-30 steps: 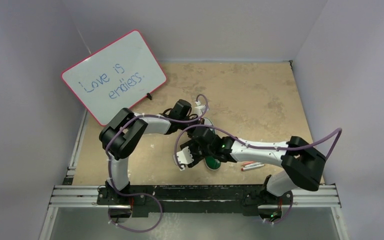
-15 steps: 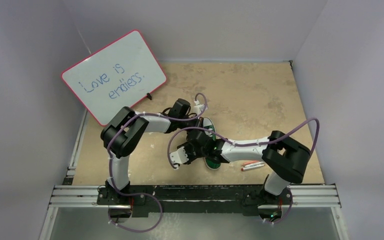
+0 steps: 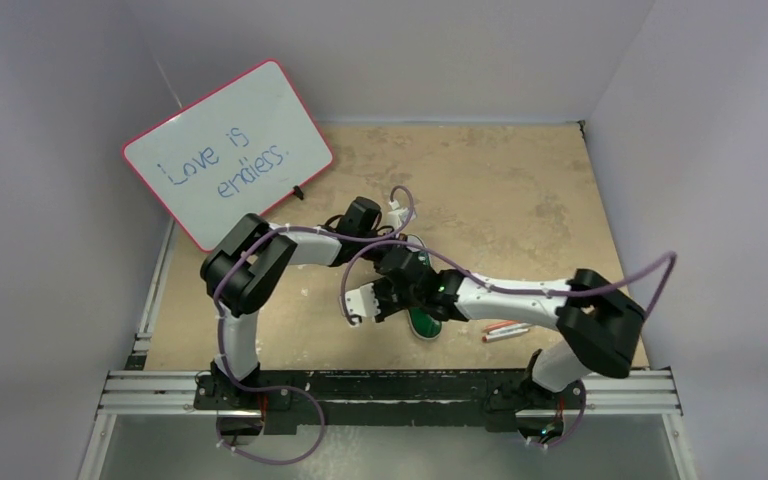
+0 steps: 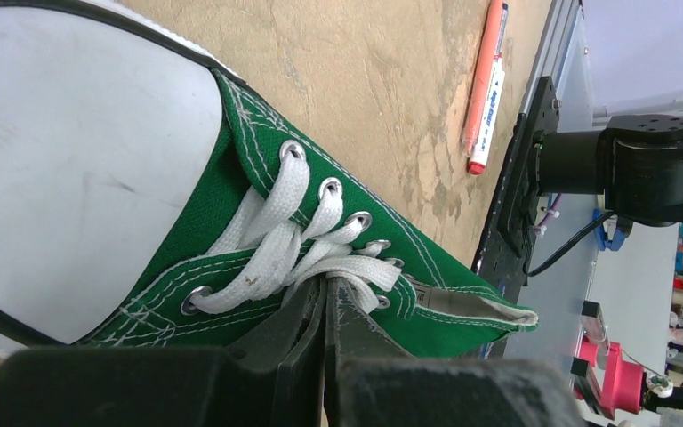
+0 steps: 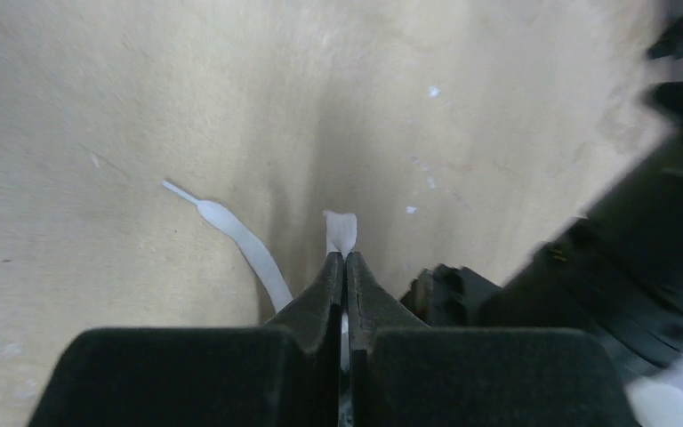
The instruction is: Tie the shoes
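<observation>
Right gripper (image 5: 345, 265): fingers pressed together, pinching a white lace end (image 5: 341, 229) above the table (image 5: 98, 107). Left gripper (image 4: 325, 301): fingers pressed together on the laces (image 4: 276, 233) at the top eyelets of the green sneaker (image 4: 224, 187). In the top view the sneaker sits at frame centre, with a marker (image 4: 483, 89) to its lower right.

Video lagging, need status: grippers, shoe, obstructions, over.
Left gripper shut on white laces at top eyelets of small green canvas sneaker. Right gripper shut on lace, stub poking out; loose lace tail on table. Orange marker pen lies apart from shoe.

Robotics lab test cell: plain white walls (image 3: 50, 120), alu mounting rail (image 3: 150, 392), whiteboard (image 3: 228, 152), tan benchtop (image 3: 500, 190).
</observation>
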{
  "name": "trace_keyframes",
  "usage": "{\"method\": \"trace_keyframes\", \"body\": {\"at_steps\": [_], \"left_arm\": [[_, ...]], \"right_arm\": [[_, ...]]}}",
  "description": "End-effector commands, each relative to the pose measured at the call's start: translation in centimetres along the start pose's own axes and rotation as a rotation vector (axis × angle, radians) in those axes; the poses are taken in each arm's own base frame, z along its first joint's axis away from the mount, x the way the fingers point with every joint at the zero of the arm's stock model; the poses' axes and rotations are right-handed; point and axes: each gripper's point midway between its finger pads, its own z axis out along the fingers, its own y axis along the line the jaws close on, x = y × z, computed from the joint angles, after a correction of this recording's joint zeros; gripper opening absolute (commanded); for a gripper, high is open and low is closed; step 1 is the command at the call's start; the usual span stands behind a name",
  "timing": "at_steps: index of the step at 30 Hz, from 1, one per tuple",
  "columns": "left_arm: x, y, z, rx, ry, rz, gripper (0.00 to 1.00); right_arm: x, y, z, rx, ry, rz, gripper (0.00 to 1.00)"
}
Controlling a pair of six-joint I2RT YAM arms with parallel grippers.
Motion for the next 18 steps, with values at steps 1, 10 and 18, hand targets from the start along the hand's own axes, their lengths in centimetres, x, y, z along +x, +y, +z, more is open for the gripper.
{"method": "trace_keyframes", "body": {"at_steps": [1,10,18], "left_arm": [[-3.0,-0.8,-0.7,-0.014,-0.087,0.077,0.00],[-3.0,-0.8,-1.1,-0.026,-0.101,0.066,0.00],[-3.3,-1.2,-1.3,-0.020,-0.117,0.069,0.00]], "right_arm": [[-3.6,-0.2,-3.7,-0.009,-0.145,0.114,0.00],[-3.5,0.9,-8.6,0.029,-0.132,0.405,0.00],[2.7,1.1,-14.7,0.412,0.258,1.220,0.00]]}}
